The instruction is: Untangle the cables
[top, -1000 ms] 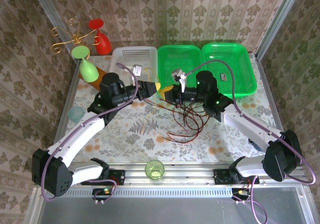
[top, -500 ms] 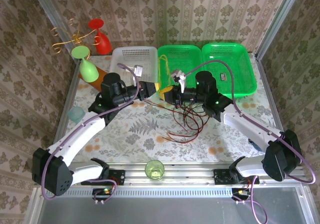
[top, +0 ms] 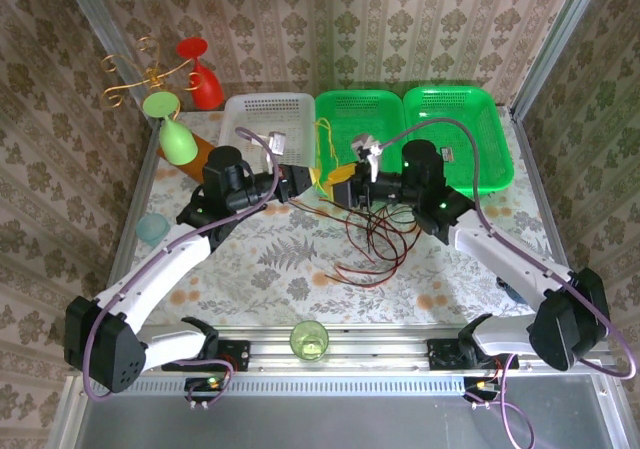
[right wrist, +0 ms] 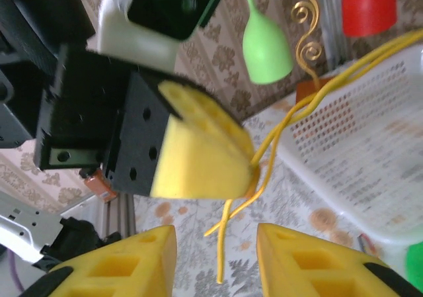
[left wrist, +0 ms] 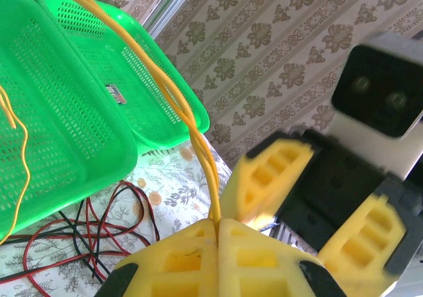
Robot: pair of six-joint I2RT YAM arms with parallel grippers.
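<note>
While left gripper (left wrist: 217, 236) stays out front, fingers shut tight on yellow cable (left wrist: 211, 184), cable arcs up and away from it toward green baskets (left wrist: 66, 112). Right gripper (right wrist: 217, 260) just beside, facing it, jaws parted, gripping nothing; yellow cable's loose end hangs at gap. Red and black cables (top: 375, 244) tangled on table (top: 270, 269) beneath right gripper.

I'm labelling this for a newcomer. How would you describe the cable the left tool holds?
Find the left green basket. At its near left corner the left tool pinches a cable arching upward. It alone is yellow; the red and black cables lie on the table.
</note>
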